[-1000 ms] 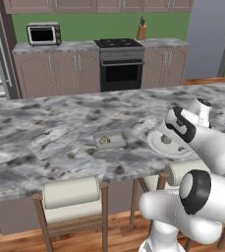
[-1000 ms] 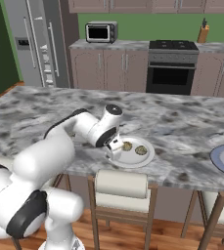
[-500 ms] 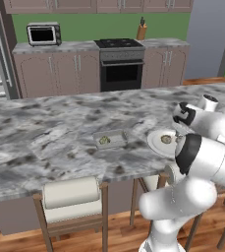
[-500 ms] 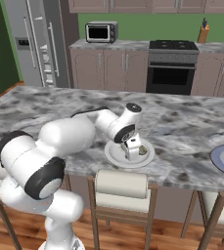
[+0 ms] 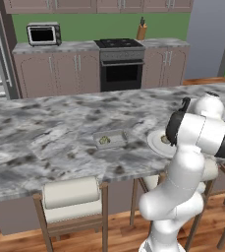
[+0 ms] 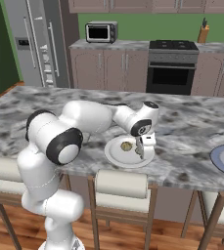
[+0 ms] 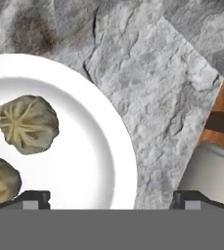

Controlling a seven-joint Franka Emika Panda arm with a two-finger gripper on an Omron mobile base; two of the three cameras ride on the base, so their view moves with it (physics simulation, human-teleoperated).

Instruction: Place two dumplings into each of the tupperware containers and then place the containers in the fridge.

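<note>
The gripper (image 6: 141, 152) hangs just above the white plate (image 6: 114, 155) with its jaws spread wide and nothing between them. In the hand view the whole dumpling (image 7: 28, 124) lies outside the left finger, not between the two, and a second dumpling (image 7: 0, 179) sits just beside that finger tip. If the hand came straight down from here, I'd expect the left finger to land on bare plate beside the dumplings, while the right finger met bare counter (image 7: 152, 93) past the rim (the jaws straddle the plate's edge). The dumplings are round, so no real long axis; the whole one's pleated crown faces up at the hand.
</note>
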